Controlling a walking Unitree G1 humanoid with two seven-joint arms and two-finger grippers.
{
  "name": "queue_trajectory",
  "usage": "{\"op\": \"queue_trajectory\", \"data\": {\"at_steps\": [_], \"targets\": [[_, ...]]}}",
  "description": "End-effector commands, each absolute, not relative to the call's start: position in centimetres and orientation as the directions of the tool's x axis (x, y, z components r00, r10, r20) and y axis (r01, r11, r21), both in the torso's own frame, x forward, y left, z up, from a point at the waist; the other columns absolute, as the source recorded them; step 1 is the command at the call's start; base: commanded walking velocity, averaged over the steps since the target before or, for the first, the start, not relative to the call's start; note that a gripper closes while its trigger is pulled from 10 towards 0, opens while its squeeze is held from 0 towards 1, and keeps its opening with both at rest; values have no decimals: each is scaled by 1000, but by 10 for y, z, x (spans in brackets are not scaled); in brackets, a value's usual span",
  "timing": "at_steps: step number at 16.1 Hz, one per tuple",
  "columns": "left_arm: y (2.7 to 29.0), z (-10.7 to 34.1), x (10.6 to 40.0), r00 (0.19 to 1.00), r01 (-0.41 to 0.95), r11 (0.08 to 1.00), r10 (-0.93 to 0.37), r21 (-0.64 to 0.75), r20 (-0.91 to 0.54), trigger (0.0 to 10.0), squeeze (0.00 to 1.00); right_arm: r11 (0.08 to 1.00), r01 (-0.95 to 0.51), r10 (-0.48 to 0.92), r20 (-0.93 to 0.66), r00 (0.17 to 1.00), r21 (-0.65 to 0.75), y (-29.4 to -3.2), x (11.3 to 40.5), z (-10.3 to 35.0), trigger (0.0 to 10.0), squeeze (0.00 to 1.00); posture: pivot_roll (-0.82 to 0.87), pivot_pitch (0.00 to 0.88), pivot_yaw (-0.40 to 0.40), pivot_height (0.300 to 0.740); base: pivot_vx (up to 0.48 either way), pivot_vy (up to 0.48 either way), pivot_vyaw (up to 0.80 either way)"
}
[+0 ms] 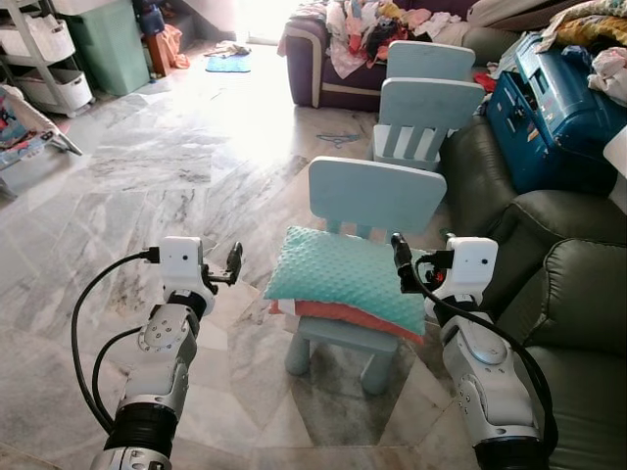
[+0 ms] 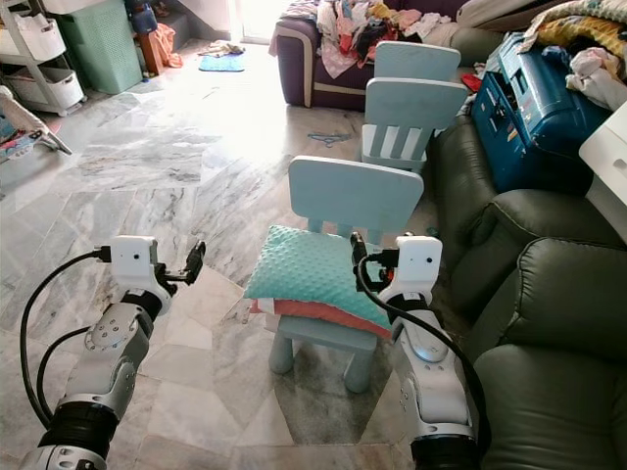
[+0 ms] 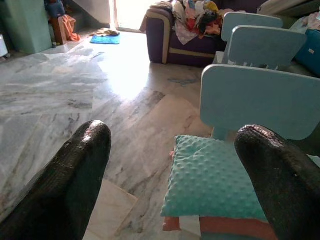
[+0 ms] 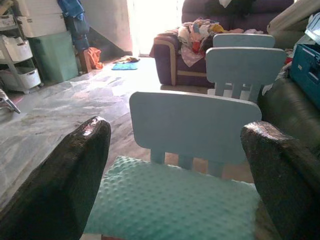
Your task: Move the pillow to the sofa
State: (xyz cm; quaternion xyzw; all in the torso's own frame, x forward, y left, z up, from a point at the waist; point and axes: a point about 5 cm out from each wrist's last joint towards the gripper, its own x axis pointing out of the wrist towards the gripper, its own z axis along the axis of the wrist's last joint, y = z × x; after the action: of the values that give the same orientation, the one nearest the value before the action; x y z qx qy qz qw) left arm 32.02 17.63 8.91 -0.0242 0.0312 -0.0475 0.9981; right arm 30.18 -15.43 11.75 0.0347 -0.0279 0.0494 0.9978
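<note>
Both grippers, left [image 1: 233, 262] and right [image 1: 400, 253], spread wide, flank your untouched pillow [image 1: 343, 276] on its chair [image 1: 377, 196]; sofa [image 1: 578, 294] move remains.

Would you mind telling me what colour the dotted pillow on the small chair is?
The dotted pillow is mint green with an orange underside, clearest in the left eye view.

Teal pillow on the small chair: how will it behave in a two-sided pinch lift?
The teal pillow looks soft and probably light, so it will likely sag between the left pincer and right pincer. Its dimpled fabric should grip. It overhangs the chair, so a push may slide it off.
</note>
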Motion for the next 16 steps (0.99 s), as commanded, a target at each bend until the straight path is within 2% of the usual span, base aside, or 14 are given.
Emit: {"op": "queue_trajectory", "data": {"at_steps": [1,6,12,16], "targets": [[177,91,319,994,93,995,-95,-37,-49,10000,0,994,-86,82,63,995,72,-157,301,118,10000,0,-102,60,-10,740,0,0,0],[173,92,320,991,122,992,-123,-41,-45,10000,0,997,-49,45,72,996,64,-163,300,120,10000,0,-116,57,2,740,0,0,0],[141,100,337,967,249,968,-250,-20,-46,10000,0,994,99,-102,76,992,41,-199,284,119,10000,0,-186,51,34,740,0,0,0],[134,100,339,962,269,963,-270,-26,-46,10000,0,992,121,-124,83,989,32,-206,283,122,10000,0,-194,48,32,740,0,0,0]]}}
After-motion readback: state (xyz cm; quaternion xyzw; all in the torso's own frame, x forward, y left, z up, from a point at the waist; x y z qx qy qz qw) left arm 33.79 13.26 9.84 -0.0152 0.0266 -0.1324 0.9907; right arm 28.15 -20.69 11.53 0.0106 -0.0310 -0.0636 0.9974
